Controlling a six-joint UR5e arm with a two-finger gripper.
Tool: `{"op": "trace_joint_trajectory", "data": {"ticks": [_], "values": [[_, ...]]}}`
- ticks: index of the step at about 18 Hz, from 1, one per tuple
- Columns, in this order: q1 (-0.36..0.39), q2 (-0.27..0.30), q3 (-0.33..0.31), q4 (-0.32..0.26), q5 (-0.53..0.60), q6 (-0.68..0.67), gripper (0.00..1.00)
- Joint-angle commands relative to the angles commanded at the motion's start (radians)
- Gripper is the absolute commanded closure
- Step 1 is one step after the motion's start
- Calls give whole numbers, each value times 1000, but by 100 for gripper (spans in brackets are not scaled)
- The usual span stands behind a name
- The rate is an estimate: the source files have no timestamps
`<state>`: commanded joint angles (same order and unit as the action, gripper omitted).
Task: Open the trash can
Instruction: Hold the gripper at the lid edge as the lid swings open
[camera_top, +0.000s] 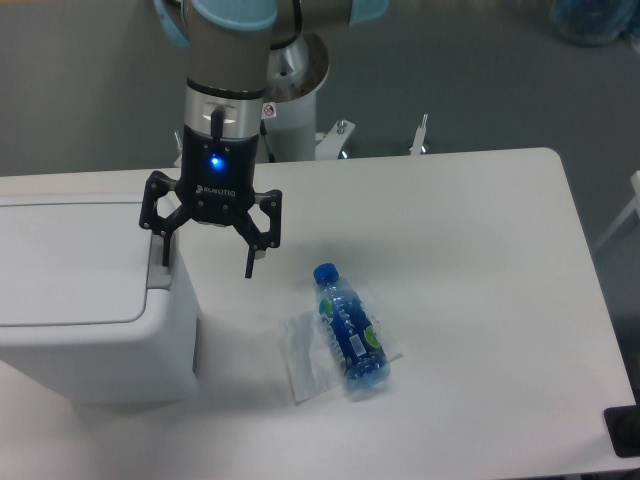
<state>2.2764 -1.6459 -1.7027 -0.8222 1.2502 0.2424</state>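
The white table (470, 260), smooth and matte with a rounded far corner, fills most of the view. On its left side stands the trash can (95, 350), a big boxy bin of white plastic with rounded corners; its flat lid (70, 265) lies closed, and a grey push strip (159, 272) runs along the lid's right edge. Above that edge hangs the robot arm (228, 70), a metal cylinder with a pale blue joint cap, ending in the black gripper (206, 256) with a small blue light glowing on its body. The jaws are spread wide and hold nothing. The left-hand fingertip (166, 254) in the view sits right over the grey strip, though whether it touches the strip cannot be told; the other finger (250, 262) hangs in the air over bare tabletop just beside the bin. Right of the bin, well apart from the gripper, a small clear plastic bottle (348, 332) with a blue cap and blue label lies on its side, resting on a crumpled transparent wrapper (303, 358).
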Motion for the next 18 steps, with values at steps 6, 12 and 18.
{"op": "trace_joint_trajectory", "data": {"ticks": [6,12,18], "values": [[0,-5,-2,2,0,2,0],[0,-6,0,3,0,3,0],[12,17,64,5,3,9,0]]}}
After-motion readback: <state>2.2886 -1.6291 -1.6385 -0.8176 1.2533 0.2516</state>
